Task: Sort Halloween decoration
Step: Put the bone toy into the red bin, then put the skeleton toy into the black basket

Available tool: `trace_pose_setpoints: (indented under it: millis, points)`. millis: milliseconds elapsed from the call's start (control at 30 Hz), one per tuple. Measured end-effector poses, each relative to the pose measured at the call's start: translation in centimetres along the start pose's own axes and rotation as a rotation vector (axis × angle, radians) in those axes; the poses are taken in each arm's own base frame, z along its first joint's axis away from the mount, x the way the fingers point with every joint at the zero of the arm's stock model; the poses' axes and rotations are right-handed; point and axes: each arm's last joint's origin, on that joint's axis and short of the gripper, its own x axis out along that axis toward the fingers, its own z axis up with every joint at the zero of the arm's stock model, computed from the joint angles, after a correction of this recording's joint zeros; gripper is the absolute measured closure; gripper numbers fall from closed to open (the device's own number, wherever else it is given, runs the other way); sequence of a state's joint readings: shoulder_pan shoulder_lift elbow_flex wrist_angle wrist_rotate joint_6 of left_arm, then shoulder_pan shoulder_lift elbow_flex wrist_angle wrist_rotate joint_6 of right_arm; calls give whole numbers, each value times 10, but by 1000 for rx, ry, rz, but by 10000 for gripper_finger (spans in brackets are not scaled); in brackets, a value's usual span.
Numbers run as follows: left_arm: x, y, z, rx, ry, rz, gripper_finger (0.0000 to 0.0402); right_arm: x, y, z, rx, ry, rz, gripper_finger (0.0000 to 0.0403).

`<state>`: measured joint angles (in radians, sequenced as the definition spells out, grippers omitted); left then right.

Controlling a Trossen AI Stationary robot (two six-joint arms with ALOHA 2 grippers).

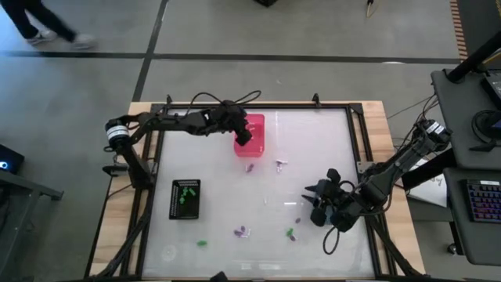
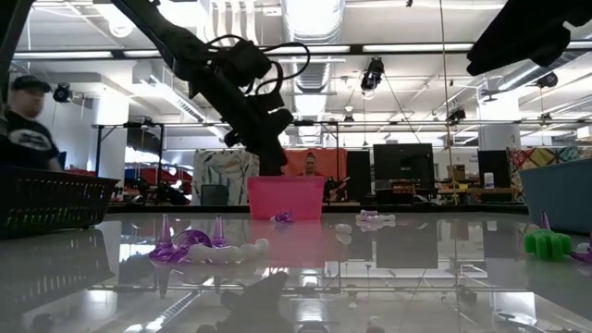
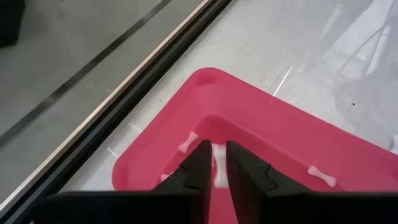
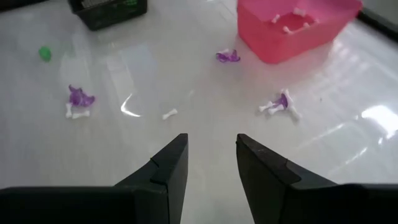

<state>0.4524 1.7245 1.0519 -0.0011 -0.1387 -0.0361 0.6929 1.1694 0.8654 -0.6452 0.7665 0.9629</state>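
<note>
The Halloween decoration lies as tiny pieces on the white table: purple ones [image 1: 250, 167] [image 1: 241, 232], green ones [image 1: 202, 244] [image 1: 290, 233] and white bones [image 4: 169, 114]. Several white bones [image 3: 188, 142] lie in the pink bin [image 1: 252, 125] at the far middle. My left gripper [image 3: 216, 149] hangs over that bin, pointing down into it, its fingers a narrow gap apart, with a white bone [image 3: 217, 165] showing in the gap. My right gripper [image 4: 211, 140] stands open above the near right of the table [image 1: 317, 205], nothing between its fingers. My left gripper has the white bone [image 3: 217, 163] showing in the narrow gap between its fingertips, over the inside of the pink bin. I cannot tell whether the fingers touch the bone or whether it lies on the bin's floor below them.
A black bin [image 1: 185, 198] holding green pieces stands at the near left. In the low view a grey-blue container [image 2: 560, 194] shows at the right edge. A person [image 2: 23, 120] stands beyond the table. A dark frame [image 1: 356, 157] runs along the table's edges.
</note>
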Motion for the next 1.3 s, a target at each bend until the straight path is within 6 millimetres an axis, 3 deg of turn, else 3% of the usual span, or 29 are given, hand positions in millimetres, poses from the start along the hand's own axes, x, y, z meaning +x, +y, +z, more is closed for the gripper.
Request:
trace_pose_setpoints:
  millis: [333,733,1067,1300]
  points:
    - [-13,-12,6,-13,-26,-31,328,14,-8,10,133,106,16,279]
    - [-90,-81,21,92,-194,-236,327,34,2,26,268,288,228,303]
    - [-159,-135,-13,157,-315,-331,327,47,22,30,271,471,206,305]
    - [-185,-162,-42,208,-377,-450,327,54,35,39,203,568,74,305]
